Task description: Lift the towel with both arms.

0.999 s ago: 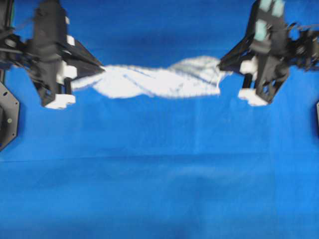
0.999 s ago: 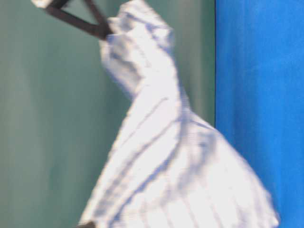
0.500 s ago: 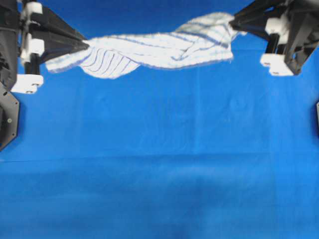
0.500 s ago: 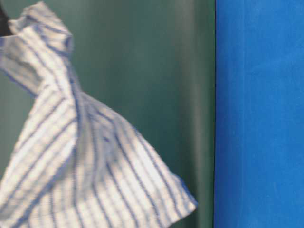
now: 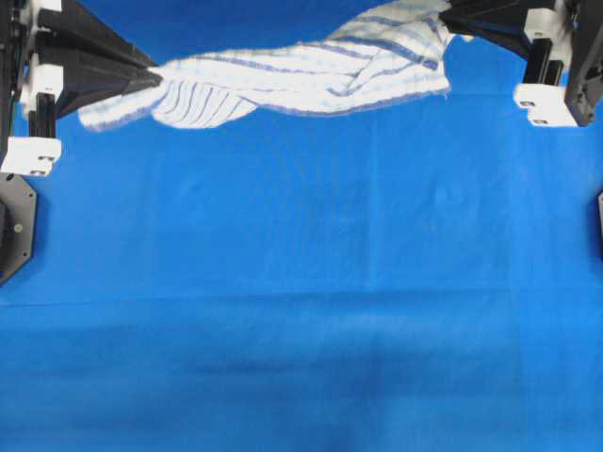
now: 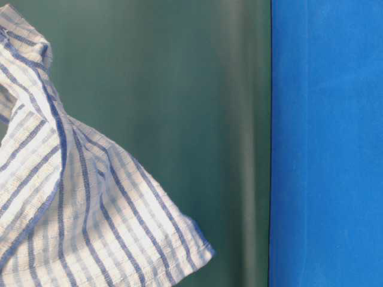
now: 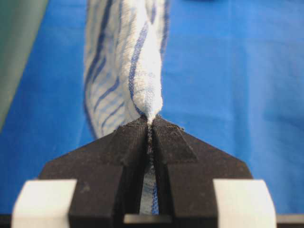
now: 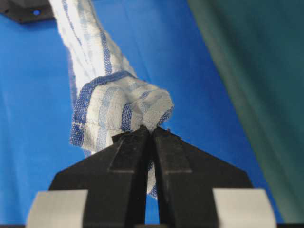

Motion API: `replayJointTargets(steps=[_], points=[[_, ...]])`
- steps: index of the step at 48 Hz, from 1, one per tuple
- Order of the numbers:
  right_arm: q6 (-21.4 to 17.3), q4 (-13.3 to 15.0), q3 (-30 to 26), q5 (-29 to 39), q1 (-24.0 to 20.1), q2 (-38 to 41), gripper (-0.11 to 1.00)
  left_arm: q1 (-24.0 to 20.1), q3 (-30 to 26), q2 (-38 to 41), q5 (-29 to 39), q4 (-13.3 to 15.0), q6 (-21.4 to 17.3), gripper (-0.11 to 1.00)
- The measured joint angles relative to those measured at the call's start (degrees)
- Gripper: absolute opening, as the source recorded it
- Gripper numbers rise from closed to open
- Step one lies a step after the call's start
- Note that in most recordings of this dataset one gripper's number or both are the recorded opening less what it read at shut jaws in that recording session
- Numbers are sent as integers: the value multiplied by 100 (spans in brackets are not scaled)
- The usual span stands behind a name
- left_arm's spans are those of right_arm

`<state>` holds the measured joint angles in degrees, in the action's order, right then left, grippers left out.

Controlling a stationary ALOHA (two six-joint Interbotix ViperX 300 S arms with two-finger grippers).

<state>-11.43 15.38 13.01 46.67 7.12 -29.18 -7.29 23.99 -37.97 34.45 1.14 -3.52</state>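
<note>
Now higher than before, towel [image 5: 283, 80] stretched, left claw [image 5: 155, 77] and right claw [image 5: 445, 19] clenched on its ends

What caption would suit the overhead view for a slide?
Both grippers, left and right, hold the striped towel by its ends above the blue cloth.

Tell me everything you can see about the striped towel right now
The towel is thin white woven cloth with narrow blue stripes, bunched into a twisted band. It hangs stretched between the left gripper, shut on one end, and the right gripper, shut on the other, above the blue cloth. A loose corner droops in the table-level view. Nothing else touches it.
</note>
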Motion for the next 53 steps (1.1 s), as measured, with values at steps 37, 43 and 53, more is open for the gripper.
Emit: replayJointTargets(steps=[37,43,53], points=[[0,9,158,0,-9,0,64,123,220,-26,-105,0,-158,92],[-35,0,404,-105,-70,9,64,132,483,44,-237,0,-149,92],[-264,-18,1090,-817,-220,264,64,132,1274,264,-765,0,-158,92]])
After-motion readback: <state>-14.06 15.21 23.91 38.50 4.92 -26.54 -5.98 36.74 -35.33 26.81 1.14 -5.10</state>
